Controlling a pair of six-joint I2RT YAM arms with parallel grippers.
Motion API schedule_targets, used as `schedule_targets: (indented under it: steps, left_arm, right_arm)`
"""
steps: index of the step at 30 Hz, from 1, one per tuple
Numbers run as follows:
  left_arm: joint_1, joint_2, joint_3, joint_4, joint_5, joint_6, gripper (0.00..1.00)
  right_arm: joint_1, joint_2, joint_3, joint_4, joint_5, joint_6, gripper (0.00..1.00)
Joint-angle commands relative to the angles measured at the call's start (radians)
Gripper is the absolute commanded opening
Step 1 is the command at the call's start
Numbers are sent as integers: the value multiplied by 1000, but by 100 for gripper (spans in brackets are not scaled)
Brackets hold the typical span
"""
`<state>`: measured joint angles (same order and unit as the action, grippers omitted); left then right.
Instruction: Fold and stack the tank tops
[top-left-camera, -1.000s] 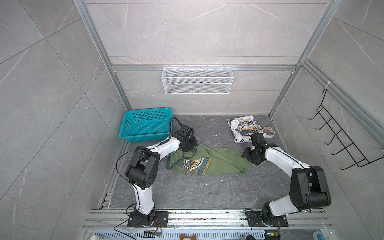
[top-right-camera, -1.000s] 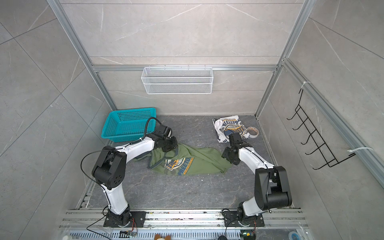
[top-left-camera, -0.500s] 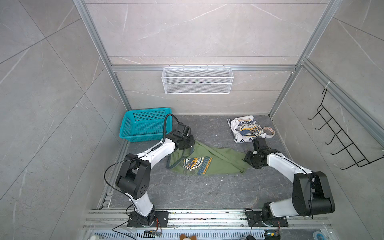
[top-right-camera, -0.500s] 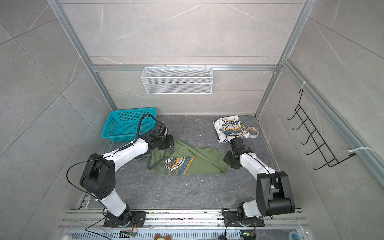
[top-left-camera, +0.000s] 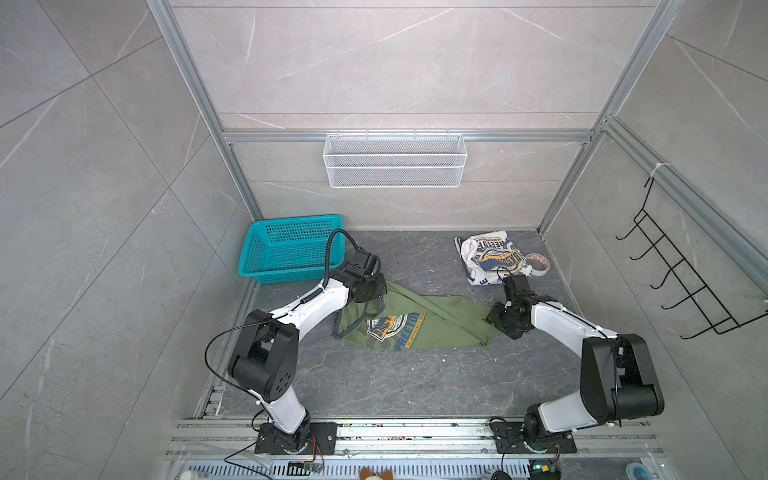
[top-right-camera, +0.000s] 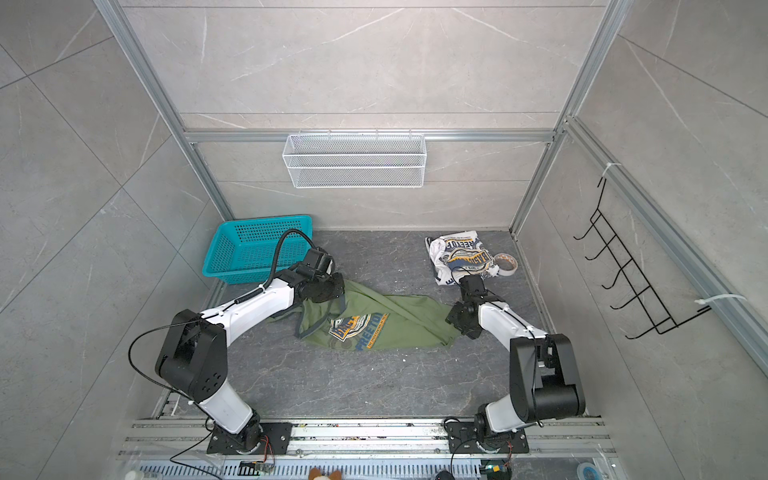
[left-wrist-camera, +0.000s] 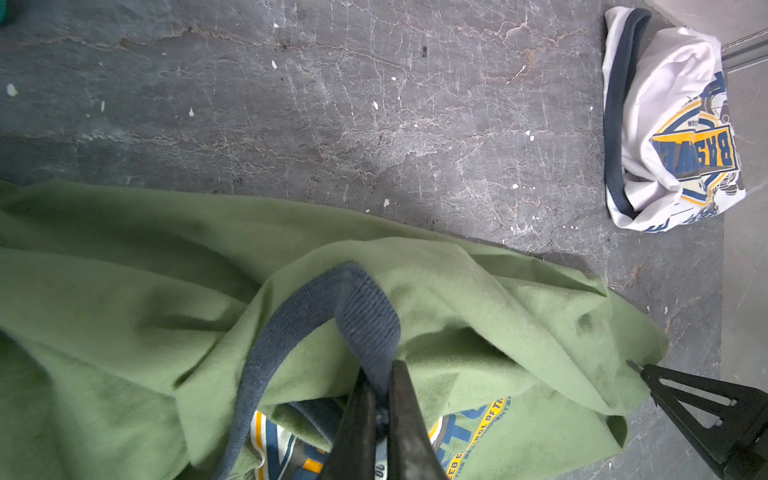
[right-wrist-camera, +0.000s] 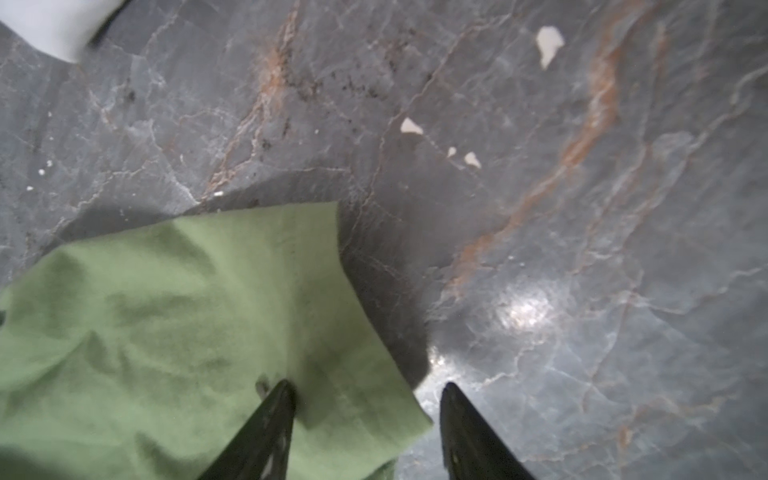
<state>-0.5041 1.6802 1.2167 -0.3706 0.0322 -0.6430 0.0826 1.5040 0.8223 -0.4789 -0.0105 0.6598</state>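
Observation:
The olive green tank top lies spread on the dark floor, badge print up. My left gripper is shut on its grey ribbed strap at the cloth's left end. My right gripper stands open low over the right hem corner. One finger rests on the green cloth and the other over bare floor. The white tank top lies crumpled at the back right, untouched.
A teal basket stands at the back left, just behind my left wrist. A tape roll lies beside the white top. A white wire shelf hangs on the back wall and a black hook rack on the right wall.
My right gripper has slid toward the front along the green top's right edge. The left arm's elbow has swung out and nearer, its gripper still holding the strap.

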Motion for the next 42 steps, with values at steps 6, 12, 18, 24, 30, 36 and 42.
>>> schedule_targets:
  steps: [6, 12, 18, 24, 30, 36, 42]
  left_arm:
    - [3, -36, 18, -8, -17, 27, 0]
    - [3, -40, 24, -26, -34, 36, 0]
    - [3, -48, 23, -32, -51, 48, 0]
    - [3, -54, 24, -46, -68, 66, 0]
    - [3, -99, 63, -89, -106, 125, 0]
    - [8, -186, 122, -125, -215, 204, 0]
    - [59, 30, 286, -295, -210, 190, 0]
  right_arm:
    - [-4, 35, -11, 23, -39, -3, 54]
    - [-3, -13, -5, 14, -43, -12, 45]
    - [-1, -45, 13, 5, -123, -20, 33]
    - [-3, -59, 41, 1, -162, -5, 15]
    - [-2, -118, 122, -66, -132, -11, 3]
    - [-7, -138, 265, -159, -15, -27, 2]
    - [-21, 104, 416, -149, -43, -8, 8]
